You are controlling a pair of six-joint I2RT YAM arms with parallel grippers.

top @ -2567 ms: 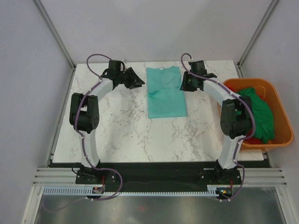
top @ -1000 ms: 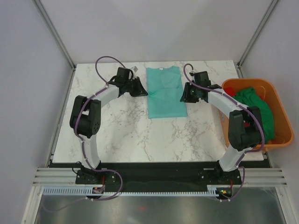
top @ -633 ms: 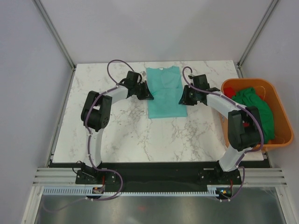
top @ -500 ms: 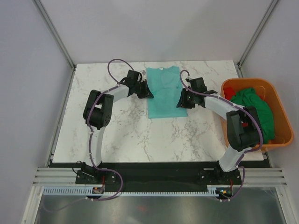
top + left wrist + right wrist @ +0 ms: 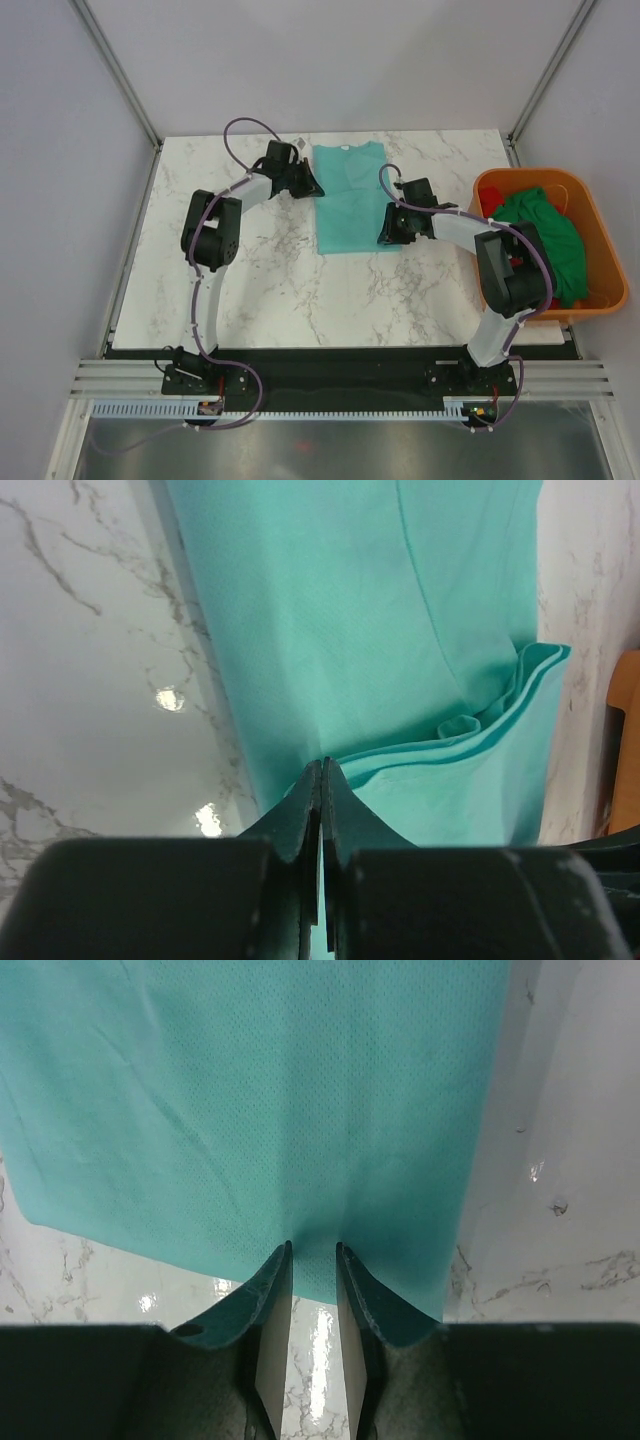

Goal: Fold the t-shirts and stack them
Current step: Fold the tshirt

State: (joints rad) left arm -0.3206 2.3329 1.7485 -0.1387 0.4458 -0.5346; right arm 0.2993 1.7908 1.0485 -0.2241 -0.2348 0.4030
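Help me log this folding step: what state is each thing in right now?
Light teal cloth t-shirt: flat on the marble table, sides folded into a strip.
Left gripper: shut at the shirt's left edge; whether it pinches cloth is unclear.
Right gripper: narrowly open, tips on the near hem.
Orange plastic tub: upright, holding shirts.
Dark green shirt: crumpled in the tub.
Red shirt: crumpled, mostly hidden.

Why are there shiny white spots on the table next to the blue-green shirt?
Left wrist view: the spots are glare, light bouncing off the glossy marble table beside the teal t-shirt. Right wrist view: fainter glints on the table on both sides of the shirt's hem. Top external view: the light looks even, and I can see no such spots.
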